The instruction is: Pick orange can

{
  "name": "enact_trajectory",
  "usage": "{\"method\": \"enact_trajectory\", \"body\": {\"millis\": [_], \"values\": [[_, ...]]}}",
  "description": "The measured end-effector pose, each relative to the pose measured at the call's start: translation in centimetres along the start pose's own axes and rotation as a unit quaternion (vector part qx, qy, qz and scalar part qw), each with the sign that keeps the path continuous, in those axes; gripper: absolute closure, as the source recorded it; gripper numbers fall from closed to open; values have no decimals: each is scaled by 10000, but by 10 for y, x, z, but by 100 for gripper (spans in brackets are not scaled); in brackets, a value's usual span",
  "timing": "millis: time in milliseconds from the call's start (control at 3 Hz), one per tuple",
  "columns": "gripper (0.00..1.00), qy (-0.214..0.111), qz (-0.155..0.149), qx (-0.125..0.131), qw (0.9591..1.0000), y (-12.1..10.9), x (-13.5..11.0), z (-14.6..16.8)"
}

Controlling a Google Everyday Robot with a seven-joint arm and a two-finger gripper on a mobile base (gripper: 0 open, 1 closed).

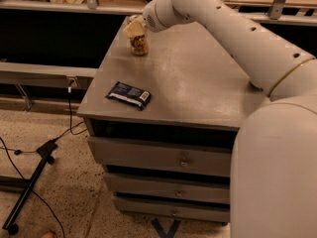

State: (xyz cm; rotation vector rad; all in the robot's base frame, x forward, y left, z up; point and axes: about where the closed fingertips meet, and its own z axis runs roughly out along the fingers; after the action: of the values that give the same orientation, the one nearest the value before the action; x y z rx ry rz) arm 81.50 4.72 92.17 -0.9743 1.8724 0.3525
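Observation:
The orange can (139, 45) stands upright near the far left corner of the grey cabinet top (198, 78). It has an orange-tan patterned body with dark and cream markings. My gripper (134, 28) is at the end of the white arm, right at the can's top, with its cream-coloured fingers (132, 29) covering the can's upper part. The can's base rests on the cabinet top.
A dark blue snack packet (129, 94) lies near the cabinet's front left edge. The cabinet has drawers (168, 157) below. A dark shelf unit (54, 33) runs behind and to the left. Cables and a black stand (34, 177) lie on the floor at left.

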Motion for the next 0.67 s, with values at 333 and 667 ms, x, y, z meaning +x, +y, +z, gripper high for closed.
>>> {"method": "enact_trajectory", "body": {"millis": [333, 667], "values": [[62, -63, 64, -85, 9999, 1, 3, 1], [93, -277, 23, -202, 9994, 1, -6, -21]]}}
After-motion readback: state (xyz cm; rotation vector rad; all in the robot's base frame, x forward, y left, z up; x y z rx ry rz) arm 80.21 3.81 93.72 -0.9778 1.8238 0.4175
